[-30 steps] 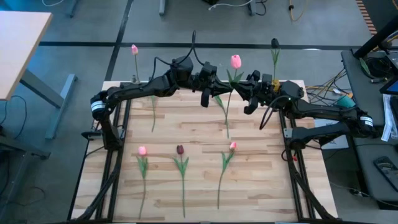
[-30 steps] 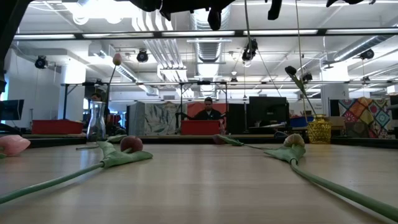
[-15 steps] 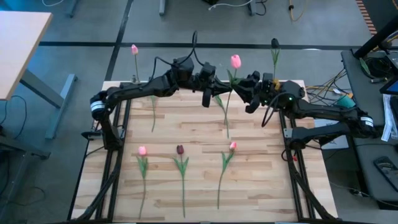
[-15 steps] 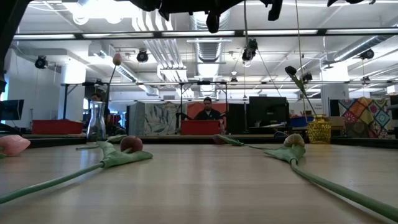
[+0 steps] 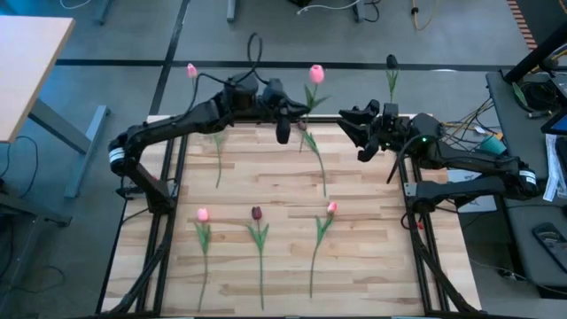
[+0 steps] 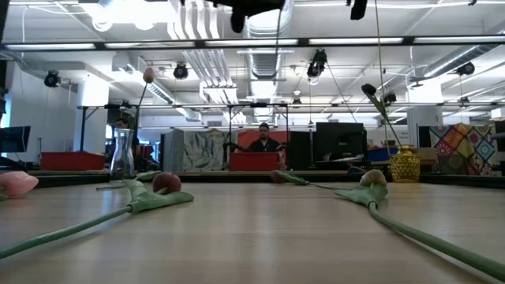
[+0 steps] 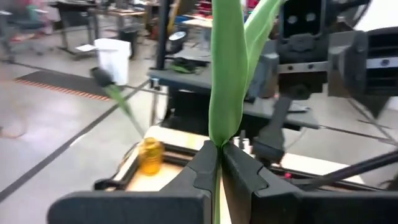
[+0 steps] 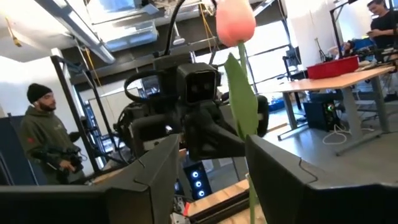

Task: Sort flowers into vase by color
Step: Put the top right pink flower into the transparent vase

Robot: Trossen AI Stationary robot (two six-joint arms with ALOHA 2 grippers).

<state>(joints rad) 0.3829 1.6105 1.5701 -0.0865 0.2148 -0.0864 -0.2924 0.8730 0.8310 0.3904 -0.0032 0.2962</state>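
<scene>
Left gripper [image 5: 283,133] is up over the far edge of the table [image 5: 372,266], clamped tight on the stem of a pink tulip [image 5: 315,73]; the left wrist view shows the fingers [image 7: 202,169] pinched together on the green stem with its leaf rising straight up between them. The head stands upright above the far table edge, between the two arms. Right gripper [image 5: 361,147] sits just beside it near the far right corner, fingers [image 8: 155,168] spread apart and gripping nothing; in its wrist view the pink head and leaf show in the gap between them, with the left arm's wrist right behind. On the table: one stem with leaves [image 5: 219,152] lies at far left, another [image 5: 317,164] near far centre under the held tulip. Nearer row lying flat, well apart from each other: a pink one [image 5: 203,215] at left, a dark maroon one [image 5: 256,213] in the middle, a pink one [image 5: 331,208] at right. Clear vase [image 6: 121,155] at the far left corner holds one pink tulip [image 5: 191,70]; yellow vase [image 6: 404,166] at the far right corner holds one dark tulip [image 5: 392,63]. A person [image 8: 46,134] in a cap stands in the room behind.
</scene>
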